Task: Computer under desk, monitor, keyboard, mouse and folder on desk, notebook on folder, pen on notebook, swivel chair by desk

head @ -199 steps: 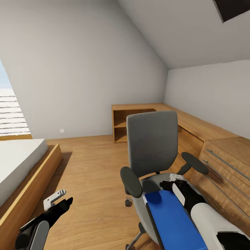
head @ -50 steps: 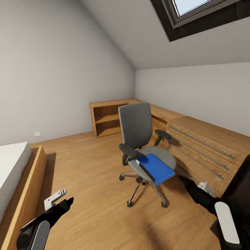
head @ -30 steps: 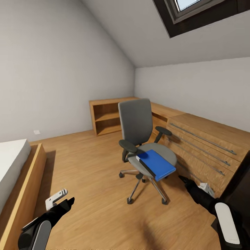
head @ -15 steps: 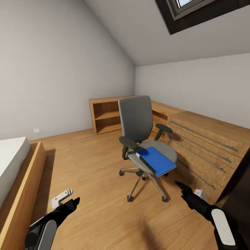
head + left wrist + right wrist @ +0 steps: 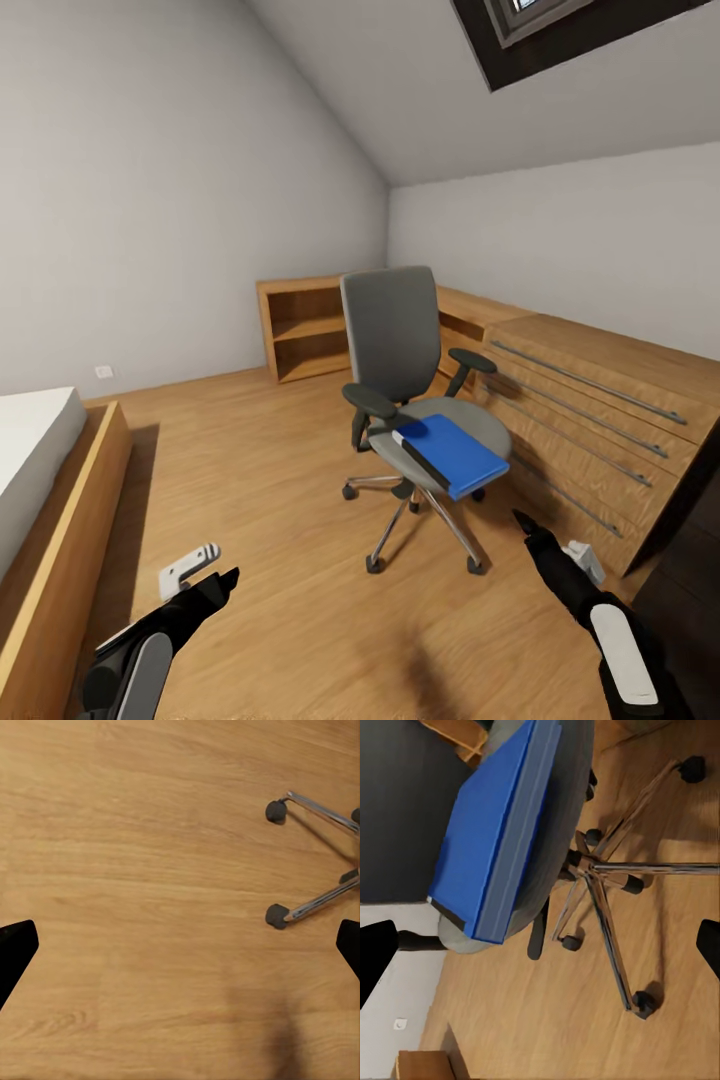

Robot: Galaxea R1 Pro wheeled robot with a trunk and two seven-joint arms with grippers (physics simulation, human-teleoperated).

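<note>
Swivel chair (image 5: 311,855) cut by left wrist frame edge, two castors visible; folder (image 5: 452,455) hides seat front; skylight (image 5: 560,35) cropped at top

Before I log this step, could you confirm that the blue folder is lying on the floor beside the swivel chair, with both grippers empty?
Not quite: the blue folder lies on the swivel chair seat, not the floor, as the head view shows. Both the left gripper and right gripper are indeed empty.
</note>
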